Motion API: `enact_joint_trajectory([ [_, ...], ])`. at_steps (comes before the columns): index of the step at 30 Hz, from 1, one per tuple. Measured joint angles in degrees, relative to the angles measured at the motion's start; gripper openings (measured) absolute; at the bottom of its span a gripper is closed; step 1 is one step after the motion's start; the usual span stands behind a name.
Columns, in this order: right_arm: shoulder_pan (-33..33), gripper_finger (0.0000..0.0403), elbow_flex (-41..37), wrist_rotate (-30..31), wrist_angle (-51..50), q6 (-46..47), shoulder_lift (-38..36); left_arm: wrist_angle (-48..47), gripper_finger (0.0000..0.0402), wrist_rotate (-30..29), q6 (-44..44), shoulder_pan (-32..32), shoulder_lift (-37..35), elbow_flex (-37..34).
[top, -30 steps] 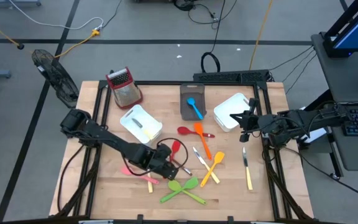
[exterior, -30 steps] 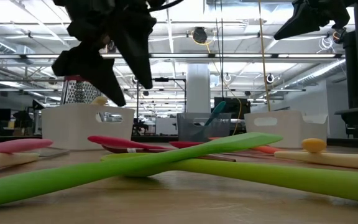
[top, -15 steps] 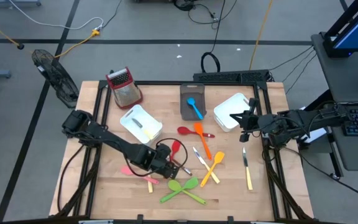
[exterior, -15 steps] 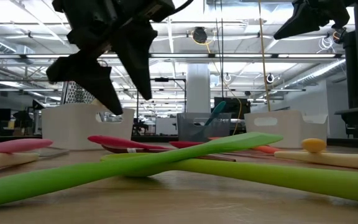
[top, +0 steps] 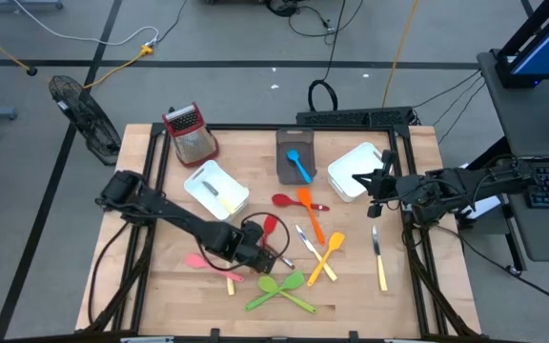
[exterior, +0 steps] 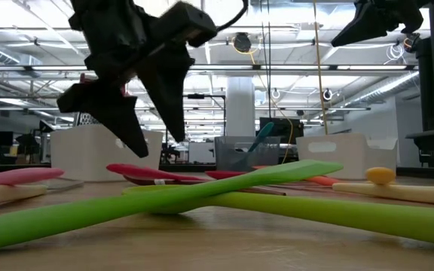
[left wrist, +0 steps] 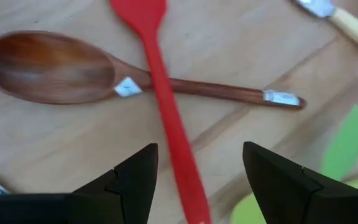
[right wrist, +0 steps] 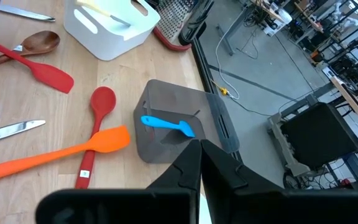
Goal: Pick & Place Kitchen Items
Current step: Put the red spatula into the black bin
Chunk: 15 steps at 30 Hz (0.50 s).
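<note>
Over the last second our left gripper [top: 260, 255] has dropped a little lower over the middle of the table [top: 160, 286], and in the low view its two fingers now hang closer to the wood than they did, spread wide with nothing between them. From the left wrist camera we see them straddling the red spatula [left wrist: 166, 112], whose handle runs between the open fingers and crosses over the brown spoon [left wrist: 48, 76] lying beneath it, so we judge we are lining up for a grasp on that spatula, and the crossing means the spoon may get nudged when we close. Nothing on the table has moved in that time. The two crossed green spatulas [top: 279, 290] sit at about 5 o'clock from the left gripper, the pink one [top: 203, 262] at 9 o'clock, and the orange spatula [top: 309, 211] at 1 o'clock. A blue spoon [top: 299, 166] already lies in the dark grey bin [top: 284, 143], and a yellow-handled piece in the white bin [top: 203, 195]. Our right gripper [top: 375, 181] waits at the table's 3 o'clock edge, fingers pressed together and empty.
</note>
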Motion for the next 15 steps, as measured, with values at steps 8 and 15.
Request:
enact_joint_trajectory([
  [8, 0.0, 0.0004, 0.0, 0.0, 0.8, 0.0, 0.0, 2.9, 0.0239, 4.8, -0.1, 0.4, 4.1, 0.0],
  [15, 0.0, 0.0004, 0.0, 0.0, 0.9, 0.0, 0.0, 3.6, 0.0239, 6.2, -0.7, 0.4, 5.8, 0.1],
])
